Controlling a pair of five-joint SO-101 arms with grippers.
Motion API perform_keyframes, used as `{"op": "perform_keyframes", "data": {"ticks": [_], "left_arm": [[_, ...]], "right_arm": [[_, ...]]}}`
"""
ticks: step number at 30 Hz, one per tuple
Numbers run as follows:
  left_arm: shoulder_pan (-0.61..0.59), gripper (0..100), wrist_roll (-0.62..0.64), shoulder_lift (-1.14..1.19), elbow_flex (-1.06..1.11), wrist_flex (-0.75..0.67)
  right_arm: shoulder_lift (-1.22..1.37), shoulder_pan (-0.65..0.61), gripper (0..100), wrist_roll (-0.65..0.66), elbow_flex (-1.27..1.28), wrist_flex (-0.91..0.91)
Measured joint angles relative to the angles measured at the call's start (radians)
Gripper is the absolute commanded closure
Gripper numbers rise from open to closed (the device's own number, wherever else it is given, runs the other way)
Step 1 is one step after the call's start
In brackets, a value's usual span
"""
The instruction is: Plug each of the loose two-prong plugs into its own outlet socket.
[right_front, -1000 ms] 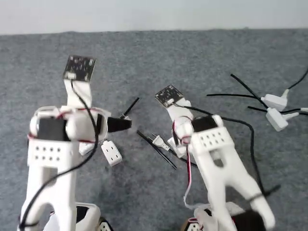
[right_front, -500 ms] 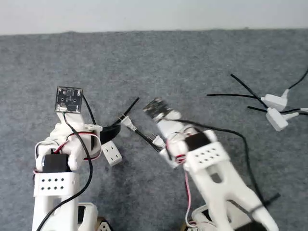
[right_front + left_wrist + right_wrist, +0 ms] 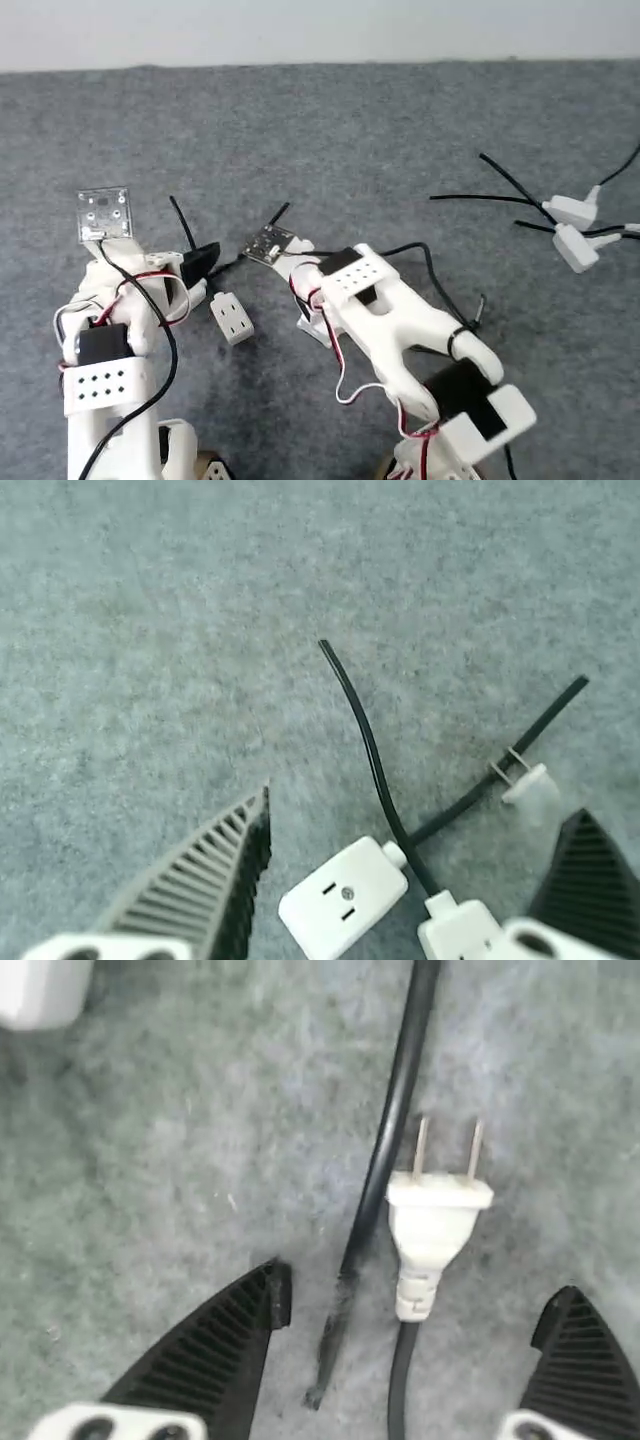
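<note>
1. Left gripper (image 3: 423, 815): released, jaws spread wide, nothing between them. It hangs low over the grey carpet (image 3: 400, 130).
2. Outlet socket (image 3: 345, 898): white, flat on the carpet between the left gripper's fingers, slots facing up. Neither finger touches it.
3. White piece (image 3: 462, 928): just beside the outlet socket, cut off at the picture's edge. Possibly a second socket body; cannot tell. A thin black cord (image 3: 365, 740) runs from that spot to a free end on the carpet.
4. Far plug (image 3: 522, 783): white, blurred, prongs just visible. It lies on the carpet beyond the outlet socket, apart from it, and its dark lead runs away from the gripper.
5. Right gripper (image 3: 420, 1295): released, jaws spread wide, holding nothing.
6. Two-prong plug (image 3: 438, 1222): white, flat on the carpet between the right gripper's fingers, touching neither. Its prongs point away from the gripper.
7. Second black cord (image 3: 395, 1130): lies alongside the two-prong plug, just beside it.
8. Pair of white connector bodies (image 3: 570, 211): near each other, on black leads, well apart from both arms.
</note>
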Motion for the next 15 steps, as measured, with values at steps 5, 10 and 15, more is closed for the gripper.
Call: {"op": "perform_keyframes", "data": {"ticks": [5, 10, 15], "left_arm": [[0.000, 59, 0.000, 0.000, 0.008, -0.008], [0.048, 59, 0.000, 0.000, 0.025, -0.009], [0.058, 59, 0.000, 0.000, 0.029, -0.012]], "right_arm": [[0.043, -0.005, 63.1, 0.003, -0.021, -0.023], [0.071, -0.006, 79.5, 0.006, -0.035, -0.034], [0.083, -0.002, 99.1, 0.006, -0.057, -0.035]]}}
